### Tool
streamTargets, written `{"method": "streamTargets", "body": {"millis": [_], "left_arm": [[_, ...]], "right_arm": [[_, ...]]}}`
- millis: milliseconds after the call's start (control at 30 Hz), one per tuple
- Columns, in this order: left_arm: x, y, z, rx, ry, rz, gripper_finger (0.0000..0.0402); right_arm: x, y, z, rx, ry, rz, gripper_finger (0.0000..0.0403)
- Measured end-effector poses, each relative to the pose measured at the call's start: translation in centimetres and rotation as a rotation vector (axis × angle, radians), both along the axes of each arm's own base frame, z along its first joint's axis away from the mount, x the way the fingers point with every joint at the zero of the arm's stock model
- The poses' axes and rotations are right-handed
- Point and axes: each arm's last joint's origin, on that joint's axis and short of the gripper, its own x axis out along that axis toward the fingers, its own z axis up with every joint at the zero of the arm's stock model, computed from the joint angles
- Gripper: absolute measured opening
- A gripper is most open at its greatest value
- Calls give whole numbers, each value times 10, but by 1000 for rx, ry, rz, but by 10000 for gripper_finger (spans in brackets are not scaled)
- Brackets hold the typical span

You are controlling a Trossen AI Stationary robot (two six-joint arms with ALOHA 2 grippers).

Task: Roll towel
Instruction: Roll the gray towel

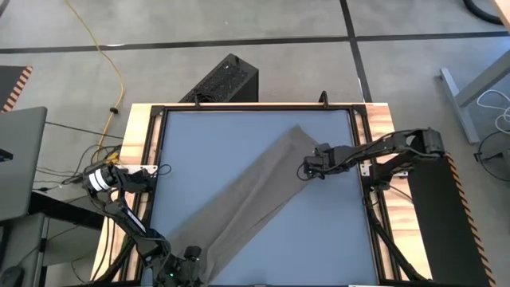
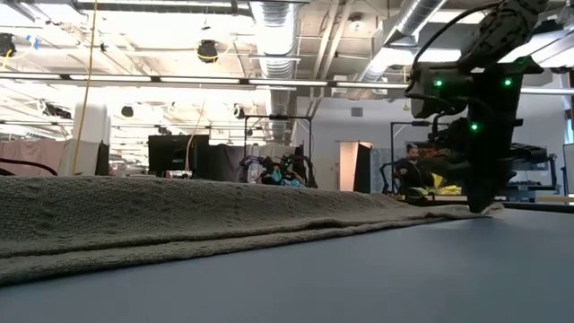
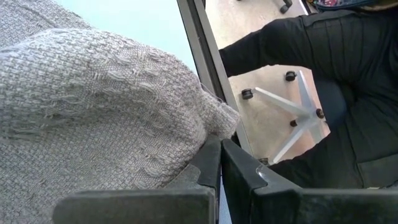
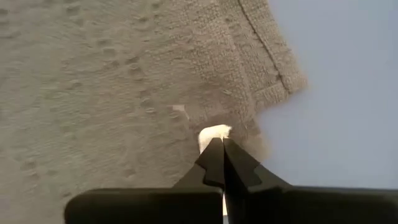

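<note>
I find no legible text, label, brand or number; the white tag (image 4: 214, 132) at my right claw's tips reads blank

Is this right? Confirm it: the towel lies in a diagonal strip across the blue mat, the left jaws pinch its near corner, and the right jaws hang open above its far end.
Not quite. The towel does lie diagonally on the blue mat, with the left gripper pinching its near corner. But the right gripper is not open: the right wrist view shows its jaws shut on the towel's far end.
</note>
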Motion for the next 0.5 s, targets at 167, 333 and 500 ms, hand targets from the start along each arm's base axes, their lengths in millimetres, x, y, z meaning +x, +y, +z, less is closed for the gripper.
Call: {"method": "streamTargets", "body": {"millis": [167,333,500], "left_arm": [[0,0,0,5,-4,-8,0],[0,0,0,6,-5,-10,0],[0,0,0,-6,3,7,0]], "right_arm": [[7,2,25,-28,-38,26,12],[17,0,59,-120,-66,66,10],[18,-5,90,-244,-36,75,10]]}}
